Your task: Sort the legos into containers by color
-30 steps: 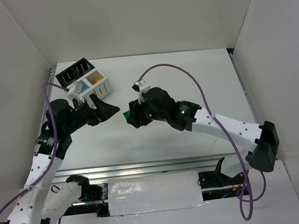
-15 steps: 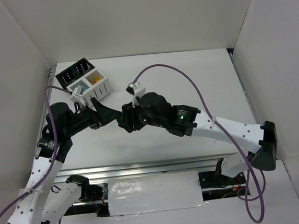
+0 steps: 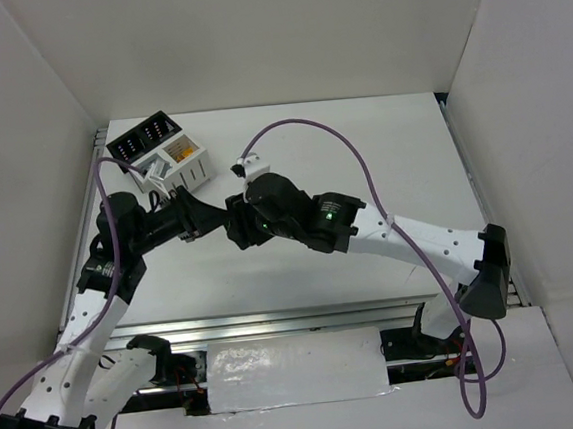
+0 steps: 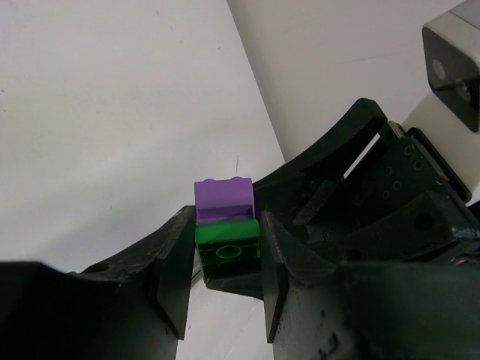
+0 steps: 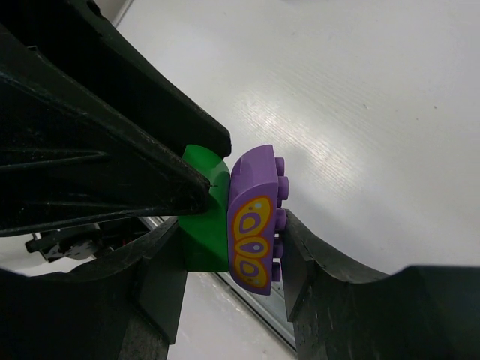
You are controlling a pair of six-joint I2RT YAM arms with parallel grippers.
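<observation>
A green lego (image 4: 227,251) and a purple lego (image 4: 223,199) are stuck together above the table. The purple one shows a yellow butterfly print (image 5: 253,225); the green one (image 5: 204,225) sits against its flat side. My left gripper (image 4: 225,238) is shut on the green lego's sides. My right gripper (image 5: 232,244) is shut across the pair, one finger on the green lego and one on the purple studs. In the top view the left gripper (image 3: 215,219) and the right gripper (image 3: 235,225) meet tip to tip and hide the legos. The containers (image 3: 161,151) stand at the back left.
The containers are a black pair (image 3: 143,139) joined to a white pair (image 3: 186,164) with coloured pieces inside, just behind my left arm. White walls enclose the table (image 3: 362,158). A metal rail (image 3: 276,322) runs along the near edge.
The right gripper carried the joined legos leftward to the left gripper. The left arm moved forward to meet it, and its jaws closed on the green lego.
</observation>
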